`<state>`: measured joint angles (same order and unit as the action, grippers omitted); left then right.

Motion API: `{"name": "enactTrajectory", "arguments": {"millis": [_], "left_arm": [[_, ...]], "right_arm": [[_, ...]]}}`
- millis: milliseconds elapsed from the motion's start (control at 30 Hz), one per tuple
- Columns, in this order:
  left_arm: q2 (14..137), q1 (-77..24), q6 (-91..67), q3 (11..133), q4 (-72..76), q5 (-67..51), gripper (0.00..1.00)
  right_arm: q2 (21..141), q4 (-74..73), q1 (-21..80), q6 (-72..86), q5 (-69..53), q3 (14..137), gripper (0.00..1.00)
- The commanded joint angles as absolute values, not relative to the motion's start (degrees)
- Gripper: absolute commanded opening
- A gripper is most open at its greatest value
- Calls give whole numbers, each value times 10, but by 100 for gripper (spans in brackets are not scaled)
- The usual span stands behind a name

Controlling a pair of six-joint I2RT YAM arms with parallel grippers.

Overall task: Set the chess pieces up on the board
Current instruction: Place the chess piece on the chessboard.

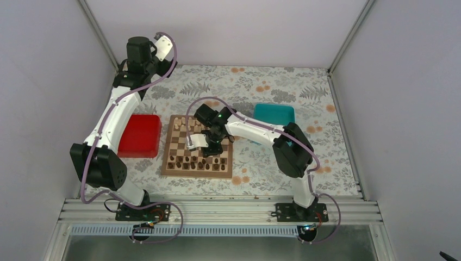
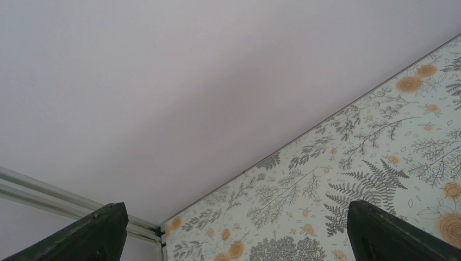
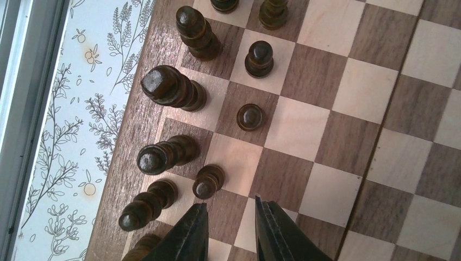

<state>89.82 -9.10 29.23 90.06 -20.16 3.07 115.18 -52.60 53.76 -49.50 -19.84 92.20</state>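
**Board** (image 1: 182, 142): wooden, chequered, lying flat on the flower-printed tabletop (image 1: 261, 87), between a red tray (image 1: 139, 135) and a teal tray (image 1: 273, 114).

**Chess pieces** (image 3: 173, 87): dark, upright, ranked along the two near rows of the board. A few pale pieces (image 1: 184, 128) stand at its far side.

**Right pincer** (image 3: 228, 209): low over the board, fingers narrow, with a slim gap holding nothing, just beside a dark pawn (image 3: 206, 182).

**Left pincer** (image 2: 234, 234): raised near the far left corner, well apart from the board, spread wide and empty.

Overhead and right-wrist views: shared board (image 1: 179, 144)
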Motion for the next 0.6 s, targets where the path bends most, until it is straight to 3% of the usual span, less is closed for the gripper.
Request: {"name": "enactTrajectory", "arguments": {"millis": [0,567], "left_arm": [[890,-87,285,897,-186,24,100],[887,-87,284,896,-185,26,100]], "right_arm": [[1167,-534,548,-500,-208,935,24],[1183,-536,563,-502,-213,937,24]]}}
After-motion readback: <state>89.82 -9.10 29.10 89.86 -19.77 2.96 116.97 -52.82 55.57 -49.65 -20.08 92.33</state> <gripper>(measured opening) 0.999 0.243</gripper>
